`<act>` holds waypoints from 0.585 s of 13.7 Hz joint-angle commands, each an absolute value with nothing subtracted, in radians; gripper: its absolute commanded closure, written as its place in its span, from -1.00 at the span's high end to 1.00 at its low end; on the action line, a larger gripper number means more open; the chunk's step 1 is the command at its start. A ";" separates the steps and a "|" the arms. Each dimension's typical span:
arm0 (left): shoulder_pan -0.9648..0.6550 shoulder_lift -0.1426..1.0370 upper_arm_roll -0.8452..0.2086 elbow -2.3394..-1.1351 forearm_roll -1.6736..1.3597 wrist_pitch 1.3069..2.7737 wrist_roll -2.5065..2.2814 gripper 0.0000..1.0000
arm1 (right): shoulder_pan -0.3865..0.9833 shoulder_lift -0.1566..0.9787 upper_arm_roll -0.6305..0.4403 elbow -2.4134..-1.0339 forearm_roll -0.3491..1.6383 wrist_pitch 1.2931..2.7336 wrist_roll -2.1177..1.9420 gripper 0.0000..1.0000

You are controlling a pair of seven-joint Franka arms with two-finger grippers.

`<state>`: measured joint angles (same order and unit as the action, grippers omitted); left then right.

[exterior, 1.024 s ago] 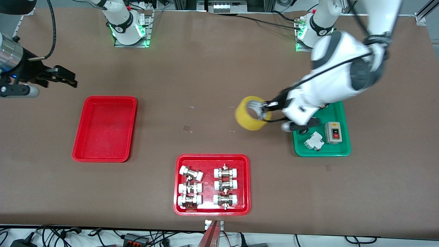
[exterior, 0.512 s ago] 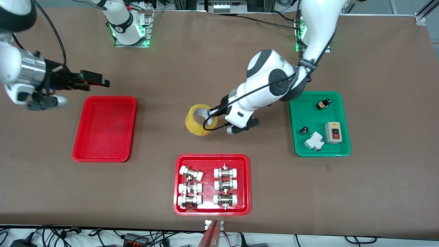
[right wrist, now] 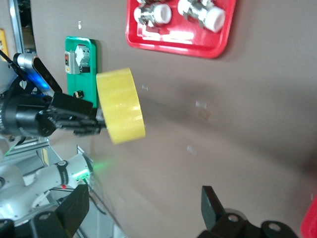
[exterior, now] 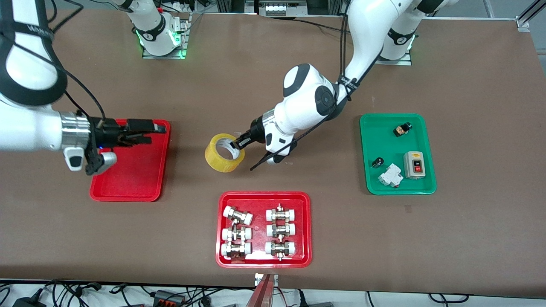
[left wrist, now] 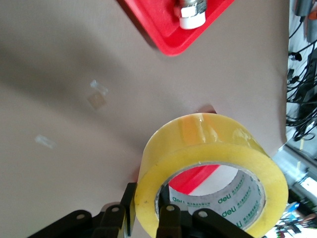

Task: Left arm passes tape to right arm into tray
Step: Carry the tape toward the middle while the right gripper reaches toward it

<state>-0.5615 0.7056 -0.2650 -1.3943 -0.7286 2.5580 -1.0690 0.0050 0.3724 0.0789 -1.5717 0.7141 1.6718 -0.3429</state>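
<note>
The hand-over step is in hand: the roll of yellow packing tape (exterior: 224, 152) is held off the table by the left gripper (exterior: 237, 143), one finger inside the white core and one outside the wall, over bare table at about ten o'clock from the tray of pipe fittings (exterior: 222, 200). The right gripper (exterior: 143, 133) is seen with fingers spread wide, apparently empty, over the plain red tray (exterior: 128, 189). The next move calls for the two grippers to be brought together so that the roll's free rim can be taken; the plain red tray holds nothing, while the green tray (exterior: 370, 179) carries a push-button switch box (exterior: 414, 164), a circuit breaker (exterior: 391, 176) and two small dark parts.
</note>
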 commanded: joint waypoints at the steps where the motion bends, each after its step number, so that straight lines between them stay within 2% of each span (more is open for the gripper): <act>1: -0.586 0.761 -0.258 -1.293 -0.776 2.560 -1.147 -0.99 | 0.041 0.406 0.083 -1.578 0.764 1.750 -0.460 1.00; 3: -0.591 0.788 -0.258 -1.255 -0.781 2.560 -1.161 -0.99 | 0.078 0.417 0.083 -1.601 0.784 1.816 -0.492 1.00; 8: -0.617 0.802 -0.253 -1.252 -0.782 2.604 -1.196 -0.97 | 0.162 0.425 0.083 -1.644 0.807 1.948 -0.492 1.00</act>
